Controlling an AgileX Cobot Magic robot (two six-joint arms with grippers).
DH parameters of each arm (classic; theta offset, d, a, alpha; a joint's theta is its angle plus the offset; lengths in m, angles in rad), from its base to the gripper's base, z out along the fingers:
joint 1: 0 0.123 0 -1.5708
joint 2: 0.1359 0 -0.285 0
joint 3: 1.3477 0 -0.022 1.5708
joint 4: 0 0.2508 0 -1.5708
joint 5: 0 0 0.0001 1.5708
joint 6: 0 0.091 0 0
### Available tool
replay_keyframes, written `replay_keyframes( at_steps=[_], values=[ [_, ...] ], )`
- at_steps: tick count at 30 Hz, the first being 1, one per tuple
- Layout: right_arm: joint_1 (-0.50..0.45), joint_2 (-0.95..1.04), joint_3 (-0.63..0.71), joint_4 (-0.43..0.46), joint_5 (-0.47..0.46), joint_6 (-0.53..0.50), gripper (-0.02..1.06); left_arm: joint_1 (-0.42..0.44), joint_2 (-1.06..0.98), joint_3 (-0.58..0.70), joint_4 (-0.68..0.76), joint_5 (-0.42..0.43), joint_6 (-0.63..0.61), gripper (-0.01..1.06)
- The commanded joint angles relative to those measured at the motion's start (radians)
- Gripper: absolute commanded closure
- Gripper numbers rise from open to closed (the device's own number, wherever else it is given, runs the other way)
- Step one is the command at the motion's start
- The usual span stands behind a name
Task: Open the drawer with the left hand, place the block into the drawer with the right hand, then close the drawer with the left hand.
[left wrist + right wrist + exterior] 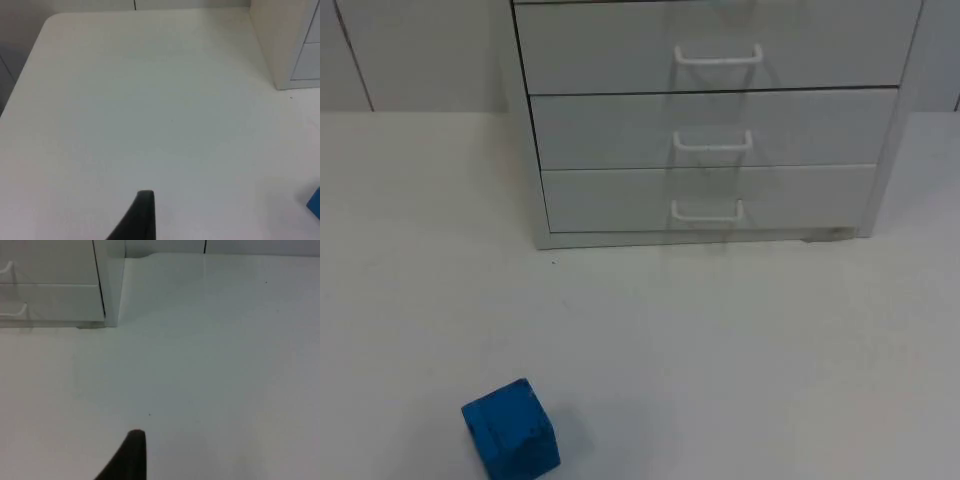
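3 drawers [710,130] sit shut; block [511,430] lies on the counter [720,350] well in front of them. Left tool [142,215] and right tool [131,452] wait, spread untellable. Risk: grabbing the wrong handle [707,211].

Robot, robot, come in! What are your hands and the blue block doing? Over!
Left gripper and right gripper wait over bare white table. Blue cube block untouched. White cabinet drawers all shut.

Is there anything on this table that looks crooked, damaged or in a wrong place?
Nothing stands out. All three drawers of the white cabinet sit shut and flush, handles level. The blue block rests on the white table, turned a little askew, well in front of the cabinet.
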Motion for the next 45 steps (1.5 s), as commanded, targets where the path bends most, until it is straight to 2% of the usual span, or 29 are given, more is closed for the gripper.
replay_keyframes(
  at_steps=[1,4,8,13,20,26,33,36,40,43,45],
  values=[
    [-0.005,0.032,-0.021,-0.006,-0.014,-0.015,-0.01,-0.002,0.013,0.003,0.001,-0.012,-0.007,0.0],
    [-0.005,0.081,-0.041,-0.006,-0.026,-0.015,-0.01,-0.002,0.051,0.0,-0.001,-0.017,-0.007,0.0],
    [-0.005,0.264,-0.077,-0.006,-0.129,-0.015,-0.01,-0.002,0.185,-0.033,-0.01,-0.082,-0.007,0.0],
    [-0.005,0.437,-0.083,-0.004,-0.211,-0.015,-0.01,-0.002,0.305,-0.05,-0.014,-0.148,-0.007,0.0],
    [-0.005,0.628,-0.084,0.002,-0.221,-0.013,-0.01,-0.002,0.46,-0.05,-0.056,-0.208,-0.007,0.0],
    [-0.005,0.679,-0.084,0.009,-0.221,-0.013,-0.01,-0.002,0.548,-0.05,-0.08,-0.25,0.001,0.0],
    [-0.005,0.68,-0.084,0.013,-0.219,-0.013,-0.01,-0.002,0.674,-0.086,-0.222,-0.256,0.157,0.01],
    [-0.005,0.68,-0.084,0.013,-0.219,-0.013,-0.01,-0.002,0.768,-0.142,-0.322,-0.254,0.297,0.11],
    [-0.005,0.68,-0.084,0.013,-0.219,-0.013,-0.01,-0.009,0.881,-0.219,-0.348,-0.236,0.346,0.24],
    [-0.005,0.68,-0.084,0.013,-0.219,-0.013,-0.01,-0.031,0.949,-0.27,-0.371,-0.22,0.396,0.26],
    [-0.005,0.68,-0.084,0.013,-0.219,-0.013,-0.01,-0.084,1.013,-0.311,-0.383,-0.235,0.436,0.26]
  ],
)
